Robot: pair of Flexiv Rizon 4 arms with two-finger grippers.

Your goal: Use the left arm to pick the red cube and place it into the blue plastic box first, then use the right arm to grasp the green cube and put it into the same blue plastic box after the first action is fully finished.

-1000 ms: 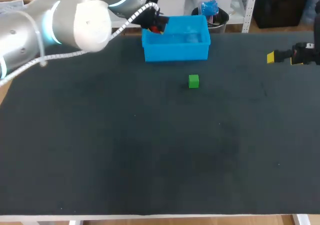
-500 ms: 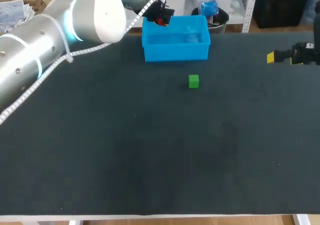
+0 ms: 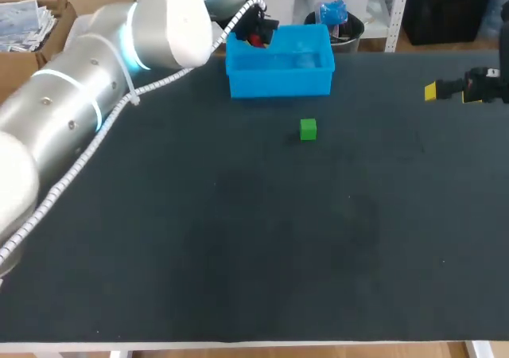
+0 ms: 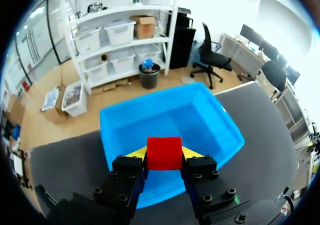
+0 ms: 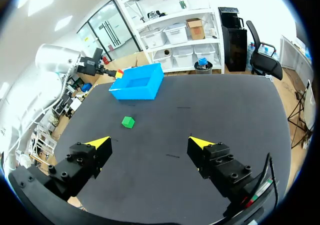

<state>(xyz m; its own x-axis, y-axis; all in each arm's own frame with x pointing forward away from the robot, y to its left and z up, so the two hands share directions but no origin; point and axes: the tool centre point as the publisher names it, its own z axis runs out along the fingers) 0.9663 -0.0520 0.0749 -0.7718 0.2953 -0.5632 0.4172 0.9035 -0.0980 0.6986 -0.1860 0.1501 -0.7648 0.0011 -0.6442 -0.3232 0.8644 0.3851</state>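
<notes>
My left gripper (image 4: 164, 155) is shut on the red cube (image 4: 164, 153), held over the far left part of the blue plastic box (image 4: 218, 117). In the head view that gripper (image 3: 256, 36) and the red cube (image 3: 256, 39) hang at the left end of the blue box (image 3: 280, 81), at the table's far edge. The green cube (image 3: 308, 129) sits on the dark table in front of the box. My right gripper (image 5: 150, 144) stands open high over the table's right side, with the green cube (image 5: 128, 121) and blue box (image 5: 138, 84) far ahead of it.
The dark table (image 3: 238, 239) spreads wide in front of the green cube. My left arm (image 3: 87, 87) crosses the table's far left corner. My right gripper's yellow tip (image 3: 431, 91) shows at the right edge in the head view.
My left arm has swung back and to the right, carrying the red cube over the left end of the blue box. The right arm and green cube have not moved.
</notes>
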